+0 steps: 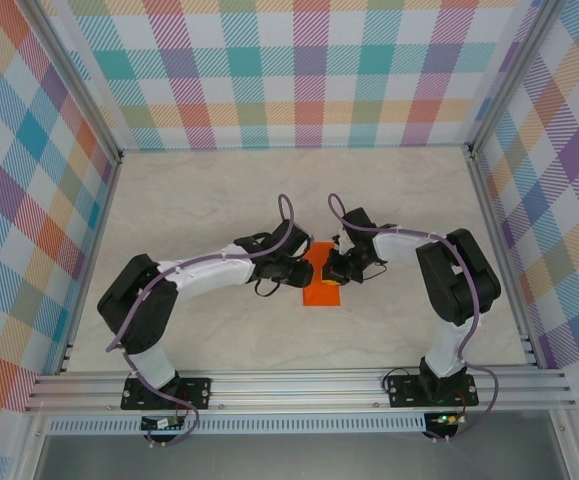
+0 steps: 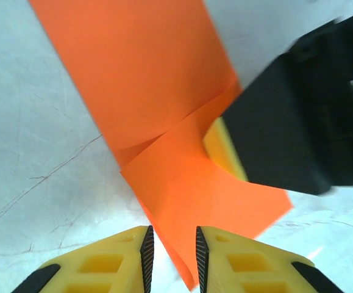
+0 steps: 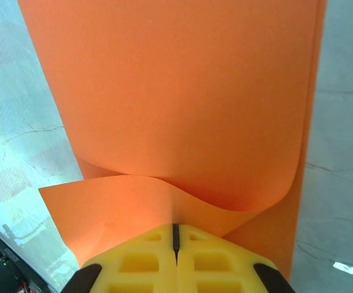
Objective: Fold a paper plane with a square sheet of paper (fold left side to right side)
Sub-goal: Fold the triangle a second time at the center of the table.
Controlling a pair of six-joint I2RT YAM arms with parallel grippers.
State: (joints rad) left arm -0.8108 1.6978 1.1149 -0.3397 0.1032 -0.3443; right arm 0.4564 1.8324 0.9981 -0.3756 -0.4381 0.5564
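The square sheet of paper point(image 1: 321, 291) is bright orange and lies mid-table, partly folded over itself with a curled flap point(image 3: 133, 207). My left gripper point(image 1: 306, 272) is at its left edge. In the left wrist view this gripper point(image 2: 172, 256) is open by a narrow gap, and the pads are empty above the paper point(image 2: 164, 201). My right gripper point(image 1: 335, 268) is at the paper's right side. In the right wrist view it point(image 3: 176, 229) is shut on the flap's edge, where a small crease rises. One of its yellow fingers point(image 2: 225, 149) shows against the paper.
The pale marbled table point(image 1: 219, 200) stretches around the paper. Checked cloth walls point(image 1: 309, 70) close in the back and both sides. An aluminium rail point(image 1: 299, 385) carries both arm bases at the near edge.
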